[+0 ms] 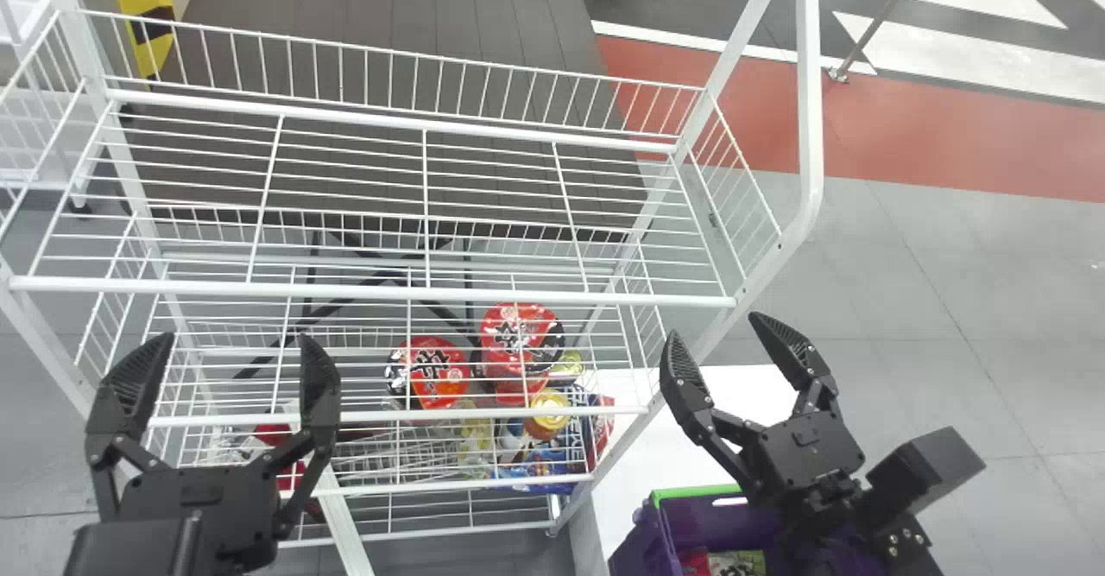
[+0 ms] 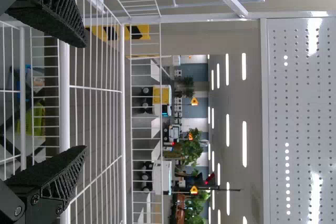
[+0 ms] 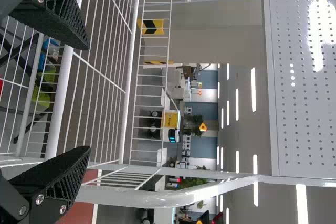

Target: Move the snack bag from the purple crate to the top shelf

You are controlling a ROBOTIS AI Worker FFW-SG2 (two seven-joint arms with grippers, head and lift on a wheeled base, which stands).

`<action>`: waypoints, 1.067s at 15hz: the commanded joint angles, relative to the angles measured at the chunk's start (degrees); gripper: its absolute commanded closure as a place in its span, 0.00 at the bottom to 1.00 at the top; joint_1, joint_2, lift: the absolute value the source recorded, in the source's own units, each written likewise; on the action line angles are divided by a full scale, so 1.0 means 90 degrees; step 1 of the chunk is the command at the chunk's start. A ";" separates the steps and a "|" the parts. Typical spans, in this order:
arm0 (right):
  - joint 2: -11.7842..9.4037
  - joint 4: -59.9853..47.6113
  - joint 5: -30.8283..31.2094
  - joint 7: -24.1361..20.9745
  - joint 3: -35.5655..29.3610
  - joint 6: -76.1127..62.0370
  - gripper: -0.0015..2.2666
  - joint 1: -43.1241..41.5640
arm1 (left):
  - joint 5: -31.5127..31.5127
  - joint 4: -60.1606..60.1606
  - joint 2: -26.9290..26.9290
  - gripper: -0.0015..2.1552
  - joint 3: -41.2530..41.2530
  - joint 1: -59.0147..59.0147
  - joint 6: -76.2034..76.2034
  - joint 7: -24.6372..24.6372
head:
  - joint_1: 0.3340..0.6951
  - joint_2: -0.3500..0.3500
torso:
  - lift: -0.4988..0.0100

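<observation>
The purple crate (image 1: 704,524) with a green edge stands at the bottom right in the head view, partly hidden under my right arm. Inside it, a red and green snack package (image 1: 734,562) is partly visible. My right gripper (image 1: 715,344) is open over the area beside the rack's right post, above and beyond the crate. My left gripper (image 1: 233,360) stands open before the rack's left part. The top shelf (image 1: 380,289) is a white wire basket. In the left wrist view my left gripper (image 2: 84,97) has nothing between its fingers; likewise my right gripper (image 3: 88,98) in the right wrist view.
Red-lidded cups (image 1: 428,372) and other packages sit on the lower wire shelves. A white surface (image 1: 639,438) lies beside the crate. The rack's right post (image 1: 810,110) rises near my right gripper, and a dark table (image 1: 388,32) is behind the rack.
</observation>
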 commanded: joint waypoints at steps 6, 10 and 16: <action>-0.0025 -0.0010 0.0010 0.0022 0.0062 0.0000 0.06 0.0066 | -0.0006 0.0021 0.0007 0.06 -0.0010 0.0000 0.0000 0.0000 | 1.00 0.10 | 0.79; -0.0044 -0.0010 0.0010 0.0022 0.0120 -0.0039 0.06 0.0115 | -0.0036 0.0040 0.0007 0.06 -0.0039 0.0000 -0.0039 0.0010 | 1.00 0.10 | 0.76; -0.0083 -0.0039 -0.0078 0.0051 0.0199 -0.0273 0.06 0.0212 | -0.0075 0.0021 0.0036 0.06 -0.0088 0.0000 -0.0059 0.0029 | 1.00 0.11 | 0.71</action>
